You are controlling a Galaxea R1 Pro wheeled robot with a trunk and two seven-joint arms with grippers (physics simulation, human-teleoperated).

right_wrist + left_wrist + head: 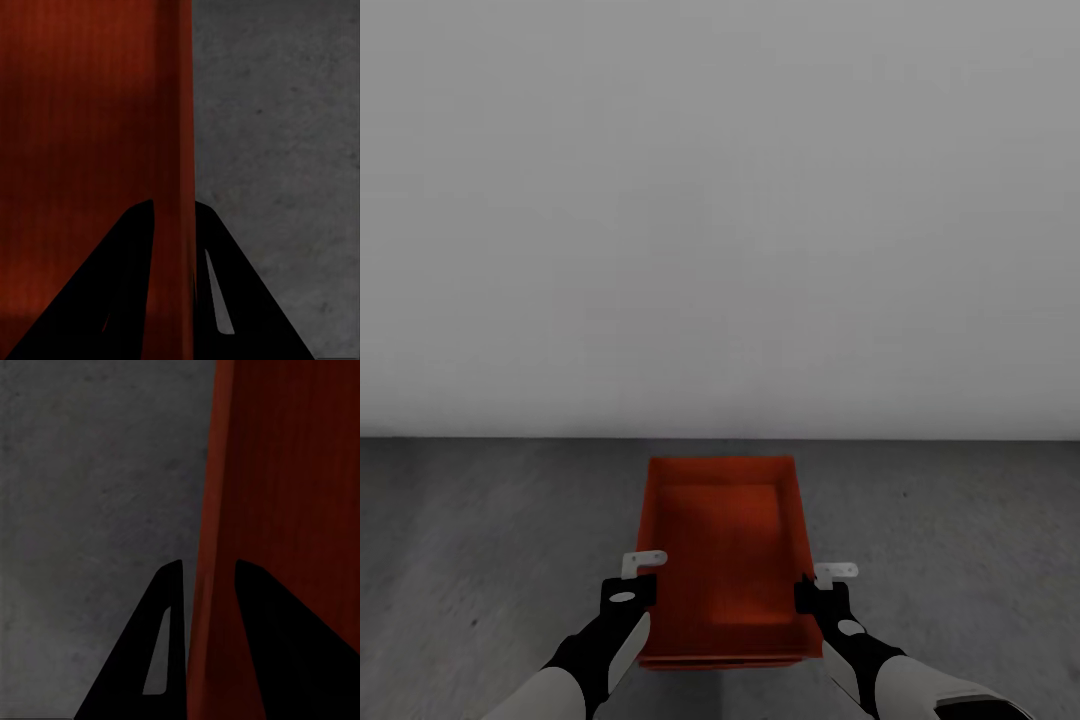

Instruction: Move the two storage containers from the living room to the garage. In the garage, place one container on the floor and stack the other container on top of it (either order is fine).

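Two red-orange, open-topped rectangular storage containers (720, 560) look to be here, one nested or stacked on the other: in the head view a second red-orange rim edge shows just under the near end of the upper box, though I cannot tell how much of a lower box there is beneath. They sit over the dark grey, rough concrete floor (480, 530), close before a plain white-grey wall (720, 200), so I judge this to be the garage.

If that lower edge is indeed the second box resting on the floor, the stacking is nearly finished, and what remains is for me to let go and draw my arms back. Whether the upper box is fully settled I cannot say.

My left gripper (644, 562) straddles the left long wall of the upper box; in the left wrist view my left gripper (201, 585) has one dark finger on each side of that thin wall, close against it, gripping it. My right gripper (836, 572) does the same on the right wall, and in the right wrist view my right gripper (174, 217) is clamped across the wall.

The box is plain, thin-walled, empty, and lies squarely with its long axis pointing at the wall.
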